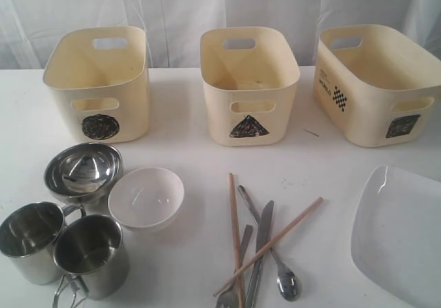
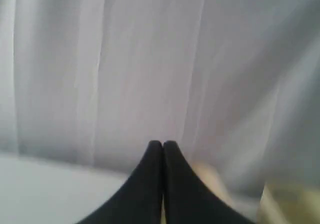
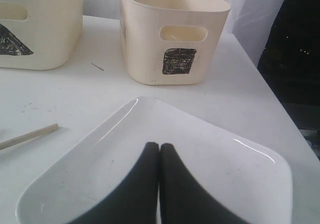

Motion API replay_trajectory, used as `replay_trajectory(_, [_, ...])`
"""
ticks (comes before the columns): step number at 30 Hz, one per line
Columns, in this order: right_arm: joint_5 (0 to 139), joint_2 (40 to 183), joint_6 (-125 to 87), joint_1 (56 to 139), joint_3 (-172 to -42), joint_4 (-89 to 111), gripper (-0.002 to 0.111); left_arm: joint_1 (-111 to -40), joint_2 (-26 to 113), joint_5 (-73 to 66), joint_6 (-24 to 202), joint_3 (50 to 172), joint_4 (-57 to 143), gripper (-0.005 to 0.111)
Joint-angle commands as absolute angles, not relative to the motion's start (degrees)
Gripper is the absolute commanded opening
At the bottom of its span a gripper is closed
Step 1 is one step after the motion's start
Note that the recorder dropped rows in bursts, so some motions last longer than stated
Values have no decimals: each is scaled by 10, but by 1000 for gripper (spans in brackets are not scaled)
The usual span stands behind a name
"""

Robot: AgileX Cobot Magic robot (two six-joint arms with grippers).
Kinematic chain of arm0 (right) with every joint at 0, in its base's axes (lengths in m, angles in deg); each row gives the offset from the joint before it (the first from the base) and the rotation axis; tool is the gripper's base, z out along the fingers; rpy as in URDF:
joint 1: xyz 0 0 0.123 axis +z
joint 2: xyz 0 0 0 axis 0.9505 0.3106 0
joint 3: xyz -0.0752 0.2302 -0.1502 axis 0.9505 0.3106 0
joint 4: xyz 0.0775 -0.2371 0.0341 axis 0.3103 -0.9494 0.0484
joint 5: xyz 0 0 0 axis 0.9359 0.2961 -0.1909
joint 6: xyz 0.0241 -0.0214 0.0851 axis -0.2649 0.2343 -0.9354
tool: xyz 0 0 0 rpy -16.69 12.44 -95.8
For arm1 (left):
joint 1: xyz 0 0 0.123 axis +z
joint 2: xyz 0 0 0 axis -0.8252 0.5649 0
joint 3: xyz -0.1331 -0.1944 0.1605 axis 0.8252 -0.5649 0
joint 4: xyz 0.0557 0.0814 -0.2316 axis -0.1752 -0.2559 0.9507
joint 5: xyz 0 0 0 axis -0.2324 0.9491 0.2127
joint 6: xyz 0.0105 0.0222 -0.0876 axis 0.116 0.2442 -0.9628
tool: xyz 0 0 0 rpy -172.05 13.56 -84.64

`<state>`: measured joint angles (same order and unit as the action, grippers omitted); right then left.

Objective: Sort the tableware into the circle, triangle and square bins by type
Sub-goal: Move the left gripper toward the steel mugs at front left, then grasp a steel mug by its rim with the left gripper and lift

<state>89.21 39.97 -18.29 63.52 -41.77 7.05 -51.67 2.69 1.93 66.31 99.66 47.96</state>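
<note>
three bins in a row behind, mugs and bowls front left, cutlery and chopsticks centre, plate front right

I see a black scribbled circle on the front of my left bin, a black triangle on the middle bin and a black square on the right bin, whose side also carries a small checkered patch beside dark print too blurred for me to read.
</note>
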Motion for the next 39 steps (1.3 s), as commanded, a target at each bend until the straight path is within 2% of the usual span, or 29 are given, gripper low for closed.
replay_trajectory(1, [891,396,-185,633,-418,67,0,-517,193,452,747,1109,433,0])
replay_trajectory(5, [891,396,-185,633,-418,67,0,-517,282,563,783,1111,527,0])
replay_trajectory(10, [891,396,-185,633,-418,67,0,-517,358,502,958,1111,671,0])
replay_trajectory(15, [891,396,-185,633,-418,67,0,-517,420,466,1002,1111,641,0])
replay_trajectory(21, [891,396,-185,633,-418,67,0,-517,498,473,1002,1111,619,19])
replay_trajectory(26, [891,396,-185,633,-418,67,0,-517,556,496,1016,1111,621,45])
replay_trajectory(28, [891,396,-185,633,-418,67,0,-517,573,503,1016,1111,621,52])
replay_trajectory(39, [891,396,-185,633,-418,67,0,-517,656,491,1167,1111,639,54])
